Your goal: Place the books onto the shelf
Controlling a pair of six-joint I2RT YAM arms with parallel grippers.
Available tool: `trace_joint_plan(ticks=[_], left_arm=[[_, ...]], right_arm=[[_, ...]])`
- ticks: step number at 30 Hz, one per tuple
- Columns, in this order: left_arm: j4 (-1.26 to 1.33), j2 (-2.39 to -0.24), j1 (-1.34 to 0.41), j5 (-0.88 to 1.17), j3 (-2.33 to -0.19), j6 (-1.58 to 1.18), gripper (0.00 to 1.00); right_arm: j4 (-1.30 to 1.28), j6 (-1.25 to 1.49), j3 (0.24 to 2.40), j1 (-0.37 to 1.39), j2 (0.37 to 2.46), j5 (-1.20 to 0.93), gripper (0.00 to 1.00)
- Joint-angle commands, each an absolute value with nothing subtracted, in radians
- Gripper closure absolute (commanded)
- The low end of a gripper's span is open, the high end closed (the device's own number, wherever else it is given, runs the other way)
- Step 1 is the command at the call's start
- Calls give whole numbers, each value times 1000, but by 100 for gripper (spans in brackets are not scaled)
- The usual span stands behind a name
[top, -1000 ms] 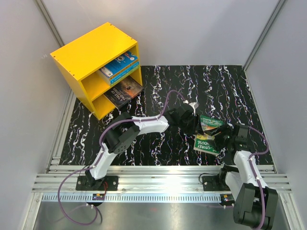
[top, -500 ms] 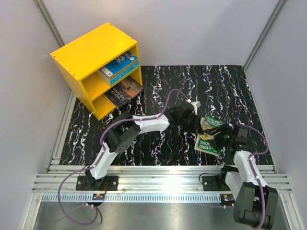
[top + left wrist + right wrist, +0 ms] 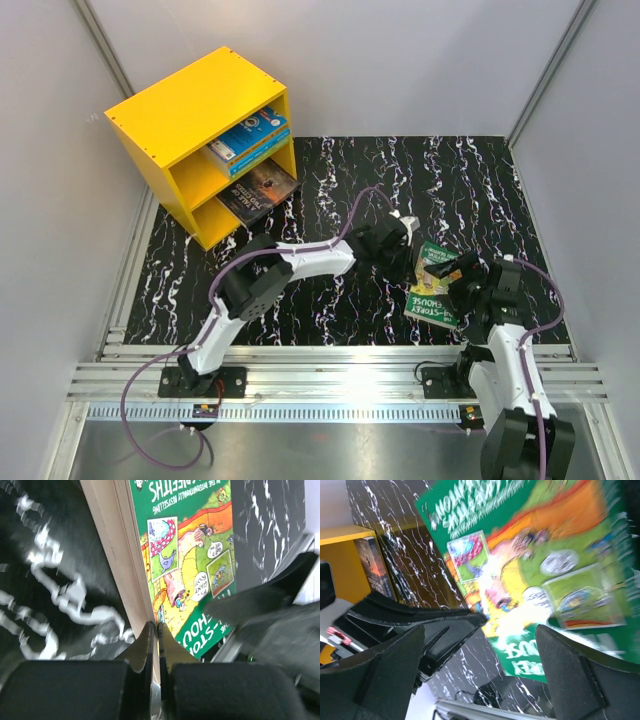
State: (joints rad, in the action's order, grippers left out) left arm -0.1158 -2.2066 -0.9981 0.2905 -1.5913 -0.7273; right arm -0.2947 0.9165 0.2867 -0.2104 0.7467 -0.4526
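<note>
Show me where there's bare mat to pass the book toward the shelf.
Free: the mat's far right, beyond the green book, and the stretch fronting the shelf. Crowded: around that book, with the left gripper and right gripper at it.

The green book (image 3: 530,575) is smeared by blur in the right wrist view and runs off its top and right edges. In the top view's upper left, the lettering on the blue books (image 3: 248,135) is too small to read.

Green book (image 3: 433,288) at the left hand (image 3: 412,262) (three others (image 3: 250,140) in yellow shelf (image 3: 180,112))
</note>
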Motion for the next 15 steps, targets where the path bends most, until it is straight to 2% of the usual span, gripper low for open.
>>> trace_joint_plan(ticks=[1,7,15], left_arm=[[-117,-2054,-953,304,-1498,-667,100],[-139,-1886,-864,351,-1417,-626,100],[-238,-1809,-851,400,-1508,-609,100]], right_arm=[[-485,842,363,-204,658,-368,0],[-465,841,328,-204,667,-391,0],[-163,942,159,-204,724,-535,0]])
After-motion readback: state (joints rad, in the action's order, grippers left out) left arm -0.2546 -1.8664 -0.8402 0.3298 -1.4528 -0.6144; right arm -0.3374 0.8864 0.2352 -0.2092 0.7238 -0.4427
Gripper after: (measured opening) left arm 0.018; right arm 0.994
